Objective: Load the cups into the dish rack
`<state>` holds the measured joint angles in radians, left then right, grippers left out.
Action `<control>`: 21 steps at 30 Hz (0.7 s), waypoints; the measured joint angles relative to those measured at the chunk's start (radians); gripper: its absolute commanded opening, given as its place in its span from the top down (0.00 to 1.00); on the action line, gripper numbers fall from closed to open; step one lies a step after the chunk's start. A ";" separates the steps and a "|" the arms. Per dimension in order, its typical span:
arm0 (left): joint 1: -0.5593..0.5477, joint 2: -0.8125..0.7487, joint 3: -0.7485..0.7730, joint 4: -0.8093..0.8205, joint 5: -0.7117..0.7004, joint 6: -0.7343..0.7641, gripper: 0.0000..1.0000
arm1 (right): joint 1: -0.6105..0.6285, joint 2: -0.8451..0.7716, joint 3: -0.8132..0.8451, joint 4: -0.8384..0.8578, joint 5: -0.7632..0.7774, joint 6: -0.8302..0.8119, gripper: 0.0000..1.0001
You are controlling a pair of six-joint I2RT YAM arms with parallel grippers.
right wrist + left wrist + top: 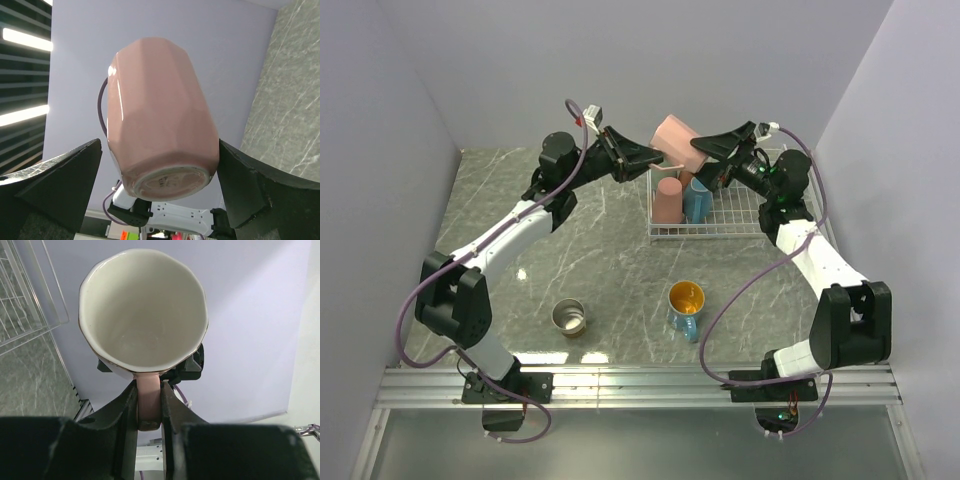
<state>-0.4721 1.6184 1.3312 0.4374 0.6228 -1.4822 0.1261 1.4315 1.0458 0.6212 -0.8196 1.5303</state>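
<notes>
My left gripper (658, 160) is shut on the handle of a pale pink mug (675, 133) and holds it in the air above the back left corner of the white wire dish rack (740, 222). In the left wrist view the mug (143, 315) shows its white inside, with the handle pinched between my left gripper's (149, 392) fingers. My right gripper (702, 150) is open, with its jaws on either side of the mug's base (162, 125). A salmon pink cup (668, 200), a blue cup (697, 201) and a brown cup (685, 181) stand in the rack. No mint green cup shows.
A shiny steel cup (568, 317) and a blue cup with an orange-gold inside (685, 303) stand on the marble table near the front. Grey walls close in the back and both sides. A rack corner (30, 300) shows in the left wrist view.
</notes>
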 measured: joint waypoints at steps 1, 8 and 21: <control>-0.001 0.000 0.000 0.000 0.000 0.000 1.00 | 0.000 0.000 0.000 0.003 0.002 0.000 0.00; -0.006 0.008 0.001 0.004 -0.011 0.002 0.99 | 0.003 0.021 0.005 0.016 0.009 0.016 0.00; -0.015 0.013 0.021 -0.001 -0.035 0.029 1.00 | 0.008 0.048 0.042 0.016 0.022 0.024 0.09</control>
<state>-0.4870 1.6318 1.3525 0.4362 0.5873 -1.4528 0.1337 1.4799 1.0874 0.6369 -0.7975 1.5547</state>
